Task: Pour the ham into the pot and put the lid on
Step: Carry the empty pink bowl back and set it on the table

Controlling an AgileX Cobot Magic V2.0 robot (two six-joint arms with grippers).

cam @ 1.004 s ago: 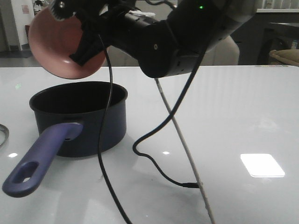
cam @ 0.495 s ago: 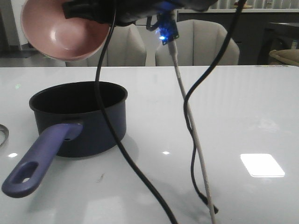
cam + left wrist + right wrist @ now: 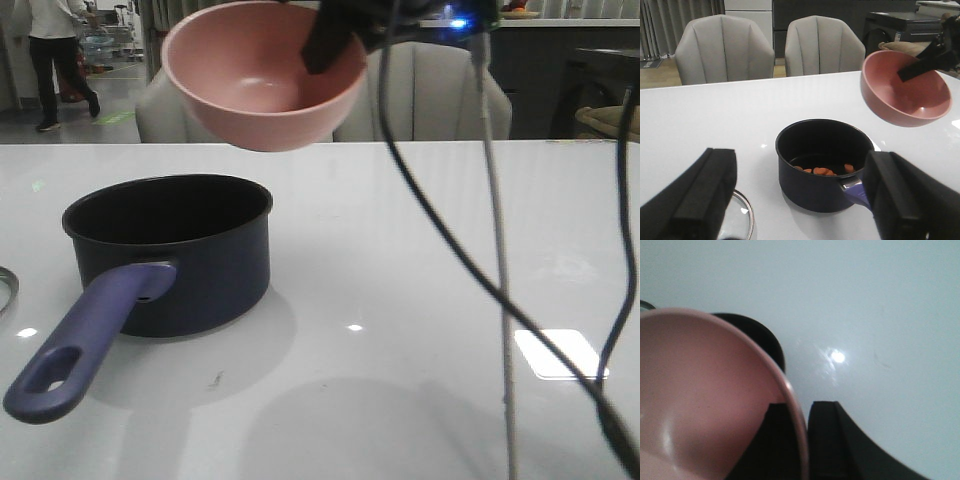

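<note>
The counter [image 3: 450, 250] is a glossy white surface carrying the pot and, at its far left edge, the lid. The pot [image 3: 170, 250] stands upright on the left part of the counter, a dark navy saucepan with its long purple-blue handle pointing toward the near left, an oval hole at the handle's end. It sits with its mouth open and unobstructed, which suits it as the receiver for what was in the bowl.

The pink bowl [image 3: 262, 75] hangs in the air above and to the right of the pot, apart from it, its opening turned toward the camera; its inside looks empty. It is held by its rim: the right tool [image 3: 799, 432] is pinching the bowl's wall, one finger inside and one outside, as the right wrist view shows. A rim pinch of this kind lets the bowl be tipped freely, and judging by the bare interior the pouring step appears done.

The left tool [image 3: 800, 200] hovers on the near-left side of the pot with its fingers spread wide and nothing between them, seemingly placed within reach of the lid for the covering step.

The lid [image 3: 742, 222] lies flat on the counter just left of the pot, only partly visible: clear glass with a thin metal rim; its knob is out of sight.

The ham [image 3: 822, 170] lies on the pot's dark bottom as a few small orange pieces.
</note>
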